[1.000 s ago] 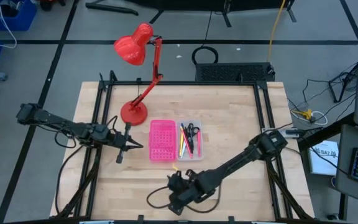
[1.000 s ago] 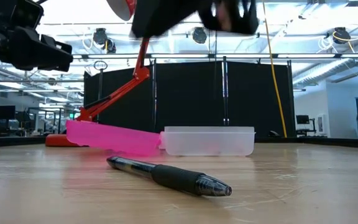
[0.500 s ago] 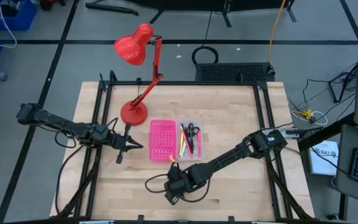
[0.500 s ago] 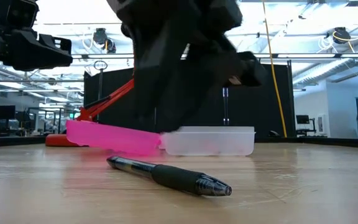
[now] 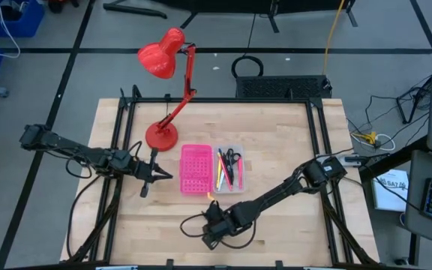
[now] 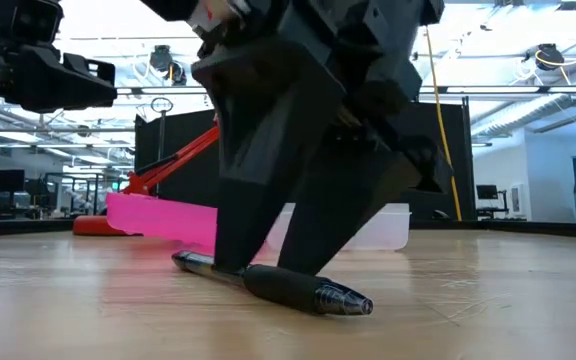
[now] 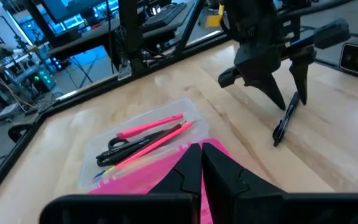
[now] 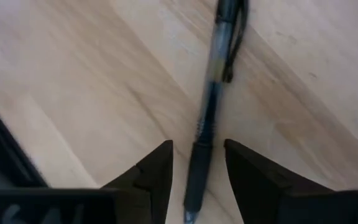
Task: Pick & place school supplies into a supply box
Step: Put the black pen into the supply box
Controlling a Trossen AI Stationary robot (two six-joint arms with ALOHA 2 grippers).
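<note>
I had the right gripper (image 6: pixel 273 270) down at the wood, its two dark wedge-shaped fingers (image 8: pixel 148 177) spread apart and straddling the black pen (image 6: pixel 273 284), one tip on each side of the barrel. Not clamped; the pen lay flat on the table between them. From the right wrist view the pen (image 8: pixel 213 99) was a slim tube with a clear smoky upper barrel, a clip, and a matte black rubber grip section sitting right in the gap. The tip end looked metallic and ribbed in the low view.

Taking that pen as my landmark: the supply box (image 5: pixel 238 166) sat beyond it toward the table's far edge, a small rectangular tray of cloudy clear plastic with rounded corners. Inside it I saw pink pencils (image 7: pixel 151 127), thin straight sticks, and black-handled scissors (image 5: pixel 231 157). The pink perforated tray (image 5: pixel 194 169) lay touching the box's side, bright glossy plastic, a grid of small holes. Farther off past both stood the red desk lamp (image 5: pixel 163 90), round base, jointed stem, domed shade.

The left gripper (image 5: pixel 158 175) hung well away from the pen, beside the pink tray, fingers (image 7: pixel 188 174) pinched together on nothing. The table (image 5: pixel 291 135) was pale butcher-block wood, grain visible.
</note>
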